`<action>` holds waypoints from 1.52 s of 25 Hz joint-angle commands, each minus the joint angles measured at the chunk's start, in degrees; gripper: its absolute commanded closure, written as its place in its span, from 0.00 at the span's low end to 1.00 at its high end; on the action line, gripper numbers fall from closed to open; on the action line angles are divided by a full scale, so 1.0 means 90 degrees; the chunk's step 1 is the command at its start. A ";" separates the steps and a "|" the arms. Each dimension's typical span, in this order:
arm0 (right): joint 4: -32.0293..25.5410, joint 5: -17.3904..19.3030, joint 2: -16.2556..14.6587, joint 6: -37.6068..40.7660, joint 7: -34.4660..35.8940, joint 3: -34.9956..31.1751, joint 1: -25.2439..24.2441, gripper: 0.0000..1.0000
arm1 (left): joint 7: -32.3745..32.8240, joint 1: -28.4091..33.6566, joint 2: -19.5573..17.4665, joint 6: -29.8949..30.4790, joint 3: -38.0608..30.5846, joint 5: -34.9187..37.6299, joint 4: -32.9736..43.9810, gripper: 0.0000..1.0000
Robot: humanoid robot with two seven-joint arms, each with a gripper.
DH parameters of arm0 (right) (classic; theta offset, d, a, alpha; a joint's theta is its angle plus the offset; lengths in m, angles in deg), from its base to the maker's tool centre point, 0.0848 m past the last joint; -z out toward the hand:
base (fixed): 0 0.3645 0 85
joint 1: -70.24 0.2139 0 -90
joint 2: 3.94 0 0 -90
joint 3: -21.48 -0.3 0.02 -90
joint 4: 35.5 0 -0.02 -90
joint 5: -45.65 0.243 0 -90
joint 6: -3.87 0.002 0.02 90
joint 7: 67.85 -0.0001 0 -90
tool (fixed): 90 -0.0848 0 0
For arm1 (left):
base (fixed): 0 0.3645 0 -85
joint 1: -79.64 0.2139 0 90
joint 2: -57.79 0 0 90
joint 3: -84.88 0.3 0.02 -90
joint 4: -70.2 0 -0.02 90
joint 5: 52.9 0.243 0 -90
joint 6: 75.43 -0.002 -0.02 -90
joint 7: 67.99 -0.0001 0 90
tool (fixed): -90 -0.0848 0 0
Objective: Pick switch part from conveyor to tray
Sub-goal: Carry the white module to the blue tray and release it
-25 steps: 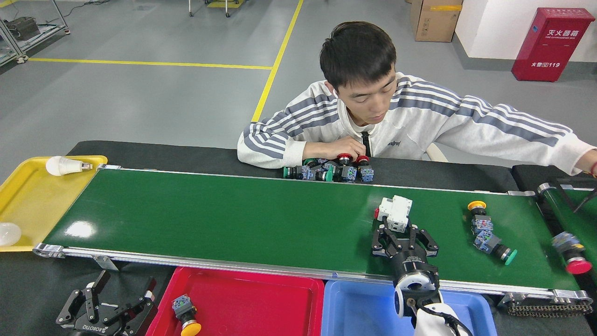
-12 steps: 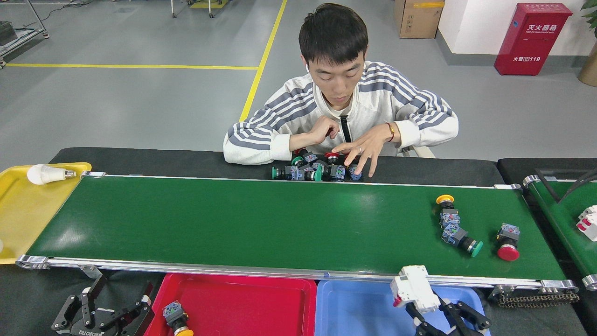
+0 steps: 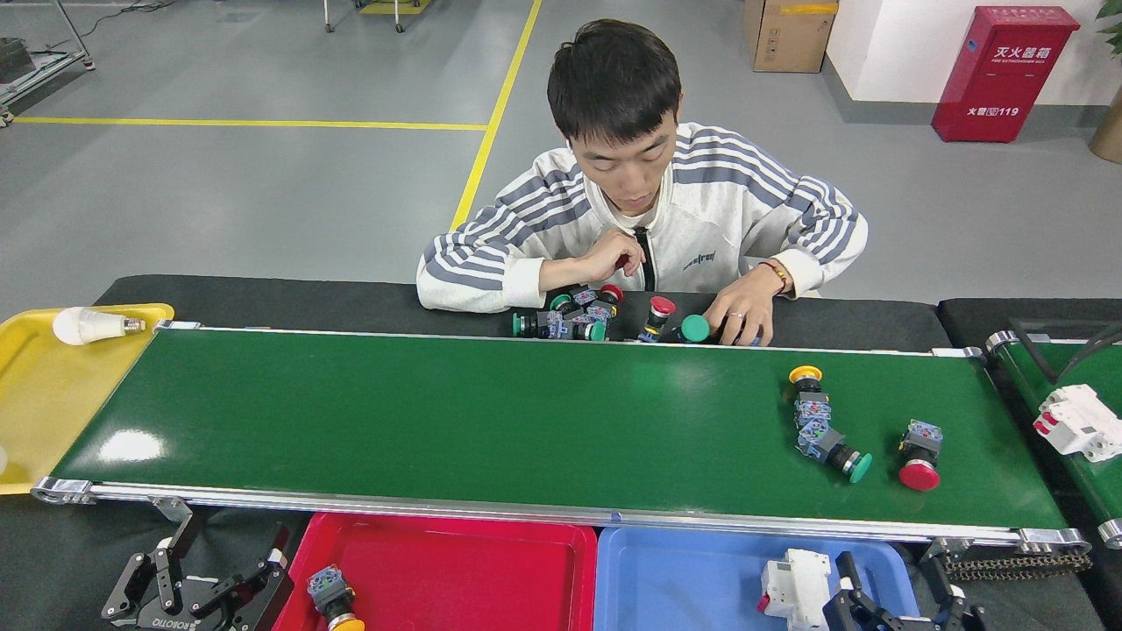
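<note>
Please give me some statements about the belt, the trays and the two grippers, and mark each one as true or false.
1. Three push buttons lie on the conveyor: yellow, green and red. True.
2. The white breaker is on the conveyor. False: it is in the blue tray.
3. The right gripper grips the breaker. False: it is open, beside it.
4. The red tray holds one switch part. True.
5. The left gripper is open, off the belt. True.
</note>
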 commanded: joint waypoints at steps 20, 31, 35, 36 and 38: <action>0.1225 -0.0727 -0.0136 -0.0156 -0.1351 0.1510 0.2056 0.00 | -0.0044 0.0064 -0.0086 -0.0020 0.0031 0.0012 0.0110 0.00; 0.2816 -0.0717 0.0030 -0.0566 -0.1351 0.2155 0.3443 0.28 | -0.0044 -0.0063 -0.0193 -0.0010 0.0128 0.0002 0.0100 0.00; 0.2855 -0.0736 -0.0175 -0.0595 -0.1351 0.2575 0.3540 0.89 | -0.0044 -0.0044 -0.0203 -0.0010 0.0119 0.0012 0.0100 0.00; 0.2865 -0.0736 -0.0175 -0.0595 -0.1351 0.2585 0.3540 0.95 | -0.0044 -0.0044 -0.0203 -0.0010 0.0119 0.0002 0.0100 0.00; 0.2836 -0.0746 -0.0175 -0.0605 -0.1351 0.2585 0.3521 0.98 | -0.0044 -0.0053 -0.0213 -0.0010 0.0119 0.0002 0.0110 0.00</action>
